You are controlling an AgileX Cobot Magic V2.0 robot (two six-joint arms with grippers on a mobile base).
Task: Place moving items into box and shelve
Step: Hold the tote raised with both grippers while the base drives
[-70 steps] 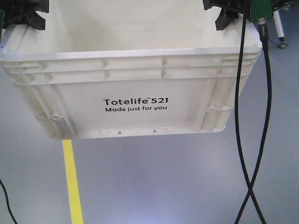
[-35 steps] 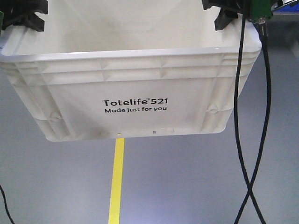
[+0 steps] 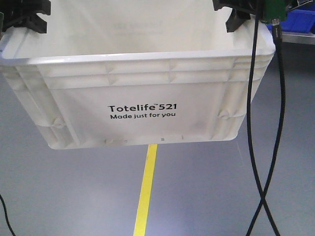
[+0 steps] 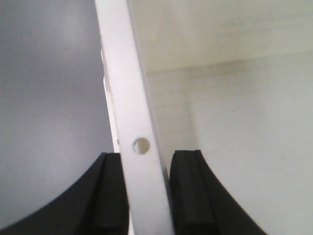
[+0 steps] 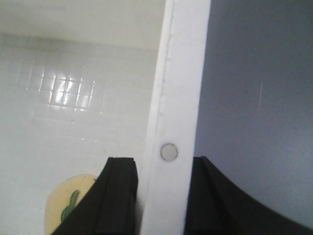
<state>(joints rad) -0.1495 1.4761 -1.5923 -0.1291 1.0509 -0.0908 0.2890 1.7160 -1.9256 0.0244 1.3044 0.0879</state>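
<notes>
Carrying looks like the step now, I think: the white box (image 3: 147, 88) hangs in the air above the grey floor (image 3: 206, 196), right over a yellow line (image 3: 145, 191). The left claw (image 4: 149, 196) is clenched on one side rim of the box, and the right claw (image 5: 164, 196) is clenched on the other side rim. To do this well, both arms should move together at the same speed, so the box does not tip or twist. The squeeze should be firm, because the rim looks thin and smooth and could slip. A yellow bun (image 5: 68, 208) with a green stripe lies on the box bottom, near the right claw. The pink one cannot be seen. Black letters on the front wall say "Totelife 521" and, under that, "Made just for you". No other words can be read.
</notes>
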